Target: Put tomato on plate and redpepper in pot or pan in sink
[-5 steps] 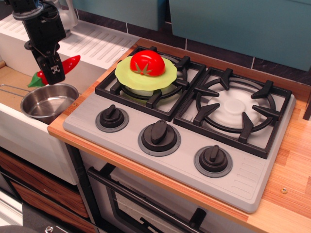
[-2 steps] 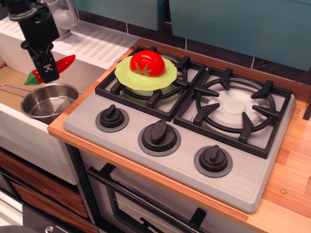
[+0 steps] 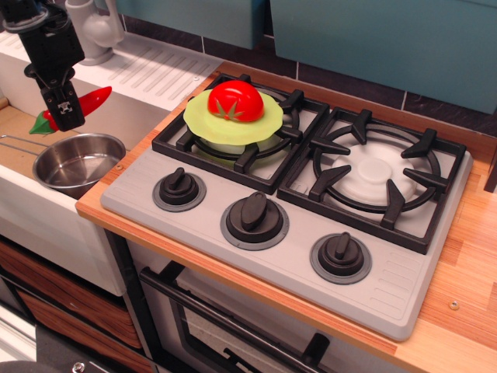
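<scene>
The tomato (image 3: 235, 101) sits on the lime-green plate (image 3: 203, 123), which rests on the stove's left burner. My gripper (image 3: 64, 113) is shut on the redpepper (image 3: 92, 101); the red tip sticks out to the right and the green stem (image 3: 39, 123) to the left. It hangs above the steel pot (image 3: 78, 162), which stands in the sink basin (image 3: 15, 132) with its wire handle pointing left.
A grey faucet (image 3: 89, 27) and the ribbed draining board (image 3: 159, 70) lie behind the basin. The stove (image 3: 295, 210) has three knobs and a bare right burner (image 3: 377, 171). A wooden counter edge (image 3: 101, 206) borders the sink.
My gripper has moved left with the redpepper, away from the pot's rim. The tomato, plate and pot have not moved.
</scene>
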`<state>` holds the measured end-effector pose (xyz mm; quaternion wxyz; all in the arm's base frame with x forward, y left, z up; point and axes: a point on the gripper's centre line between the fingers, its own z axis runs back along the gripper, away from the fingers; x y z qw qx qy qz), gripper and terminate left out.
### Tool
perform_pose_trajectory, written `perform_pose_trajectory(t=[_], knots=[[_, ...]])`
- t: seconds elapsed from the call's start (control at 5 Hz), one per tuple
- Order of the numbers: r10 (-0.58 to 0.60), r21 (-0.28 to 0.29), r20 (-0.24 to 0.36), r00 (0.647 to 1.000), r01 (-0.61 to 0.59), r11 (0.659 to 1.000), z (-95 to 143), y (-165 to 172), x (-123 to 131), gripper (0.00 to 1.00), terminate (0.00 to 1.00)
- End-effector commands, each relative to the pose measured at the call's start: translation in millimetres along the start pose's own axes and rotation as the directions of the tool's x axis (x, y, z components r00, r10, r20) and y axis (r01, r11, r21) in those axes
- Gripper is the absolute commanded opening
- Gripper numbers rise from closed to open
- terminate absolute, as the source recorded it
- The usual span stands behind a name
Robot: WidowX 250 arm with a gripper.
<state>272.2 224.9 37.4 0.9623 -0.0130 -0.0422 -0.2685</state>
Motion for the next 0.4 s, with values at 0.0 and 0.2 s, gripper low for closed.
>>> perform_pose_trajectory(t=[0.0,0.2], knots=[[-0.008,0.06,0.016,1.0,0.007,0.998,13.2,0.9,8.6,1.0,0.0],[-0.007,0.056,0.009,1.0,0.006,0.998,17.4,-1.8,9.4,1.0,1.0]])
